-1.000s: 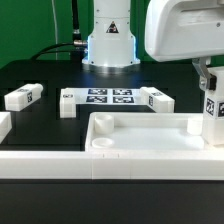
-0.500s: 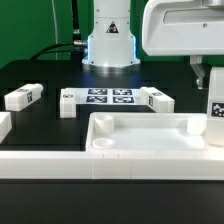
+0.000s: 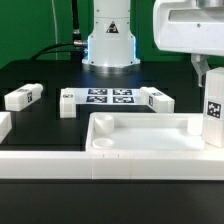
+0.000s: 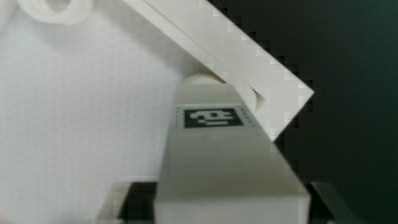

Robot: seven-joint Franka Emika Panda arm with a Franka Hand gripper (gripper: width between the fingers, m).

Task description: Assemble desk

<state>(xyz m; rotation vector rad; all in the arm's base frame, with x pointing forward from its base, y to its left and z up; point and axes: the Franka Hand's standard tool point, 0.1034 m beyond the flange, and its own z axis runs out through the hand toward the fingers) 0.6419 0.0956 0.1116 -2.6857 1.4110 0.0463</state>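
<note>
The white desk top point(image 3: 140, 135) lies tray-side up at the front of the table. My gripper point(image 3: 210, 72) is shut on a white tagged leg point(image 3: 213, 110) and holds it upright at the top's corner on the exterior view's right. In the wrist view the leg point(image 4: 222, 150) runs between the dark fingers point(image 4: 146, 200) down to the corner of the desk top point(image 4: 89, 120). The leg's lower end is hidden. Three more legs lie loose on the black table: one on the left point(image 3: 22, 97), one by the marker board point(image 3: 68, 102), one to its right point(image 3: 157, 99).
The marker board point(image 3: 110, 97) lies flat behind the desk top. A long low white rail point(image 3: 90, 166) runs along the front, with an end piece at the far left point(image 3: 4, 125). The robot's base point(image 3: 108, 40) stands at the back.
The arm's white head stayed at the exterior view's right. The held leg stays upright at the same corner, but has turned on the spot.
</note>
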